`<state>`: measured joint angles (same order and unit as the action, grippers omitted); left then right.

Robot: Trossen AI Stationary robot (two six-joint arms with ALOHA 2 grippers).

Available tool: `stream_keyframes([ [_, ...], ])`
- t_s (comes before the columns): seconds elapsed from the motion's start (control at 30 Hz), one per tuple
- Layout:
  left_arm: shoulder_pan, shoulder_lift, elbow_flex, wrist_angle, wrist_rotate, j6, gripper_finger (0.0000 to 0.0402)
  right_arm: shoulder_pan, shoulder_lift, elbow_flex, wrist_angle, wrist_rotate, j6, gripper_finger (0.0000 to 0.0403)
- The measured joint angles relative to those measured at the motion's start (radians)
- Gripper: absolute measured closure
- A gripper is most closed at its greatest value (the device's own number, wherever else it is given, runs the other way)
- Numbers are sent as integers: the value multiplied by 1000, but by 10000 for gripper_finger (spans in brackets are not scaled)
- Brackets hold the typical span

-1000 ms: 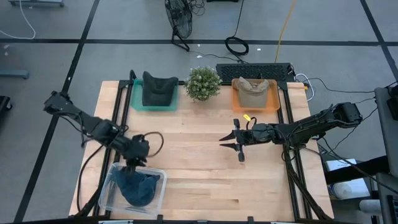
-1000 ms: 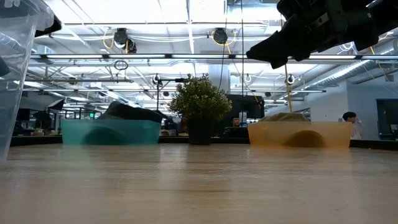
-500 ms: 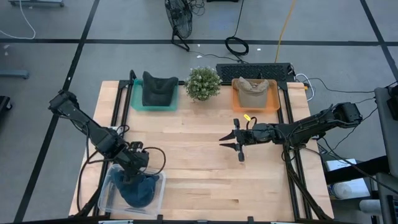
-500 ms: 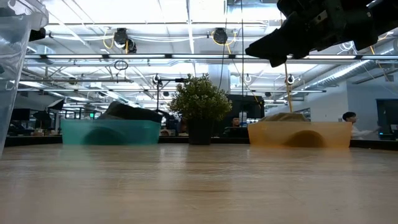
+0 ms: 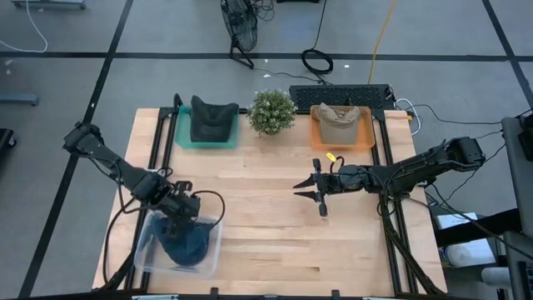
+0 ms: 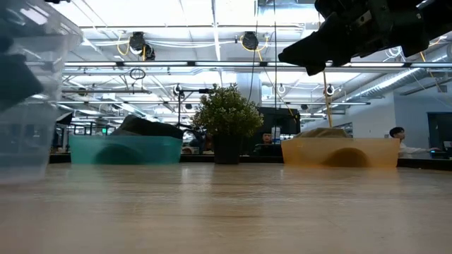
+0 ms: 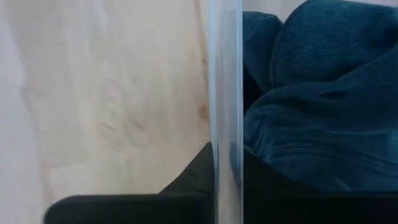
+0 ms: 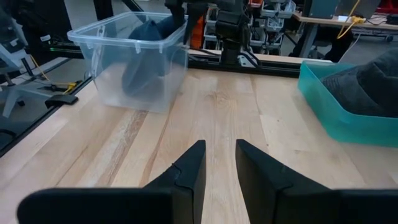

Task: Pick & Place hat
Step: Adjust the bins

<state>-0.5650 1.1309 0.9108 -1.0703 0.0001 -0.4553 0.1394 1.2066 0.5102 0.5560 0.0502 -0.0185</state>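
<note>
Pinching the bin (image 5: 146, 248) wall, left gripper (image 5: 177, 213) straddles the rim, fingers closed on it. Blue hat (image 5: 186, 247) lies just inside, beside the inner finger. Right gripper (image 5: 317, 191) waits mid-table, slightly parted, empty.

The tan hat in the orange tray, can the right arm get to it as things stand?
Probably yes. The right end effector hovers over bare table just in front of the orange tray, and the tan hat lies uncovered with nothing between them.
</note>
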Motion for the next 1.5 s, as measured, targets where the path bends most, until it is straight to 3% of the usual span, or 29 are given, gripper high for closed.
stream_keyframes([
  [0.17,55,0,0,-4,-100,95,327,0,0,0,-6,0,0,328],
  [0.3,108,0,0,-15,-159,150,336,0,0,0,-8,0,0,328],
  [0.53,191,-1,0,-19,-106,168,356,0,0,0,-19,0,0,328],
  [0.9,214,1,82,-44,-135,249,274,0,0,0,-18,0,0,328],
  [1.03,218,0,195,-91,-211,294,254,0,0,0,-15,0,0,328],
  [1.2,255,0,279,-135,-440,288,251,0,0,0,-14,-1,5,328],
  [1.27,298,0,280,-139,-408,225,257,0,0,0,-18,-1,7,328],
  [1.4,372,16,233,-144,-196,61,276,0,0,0,-39,-1,7,328],
  [1.5,373,29,181,-169,-171,55,297,0,0,0,-44,-1,5,328],
])
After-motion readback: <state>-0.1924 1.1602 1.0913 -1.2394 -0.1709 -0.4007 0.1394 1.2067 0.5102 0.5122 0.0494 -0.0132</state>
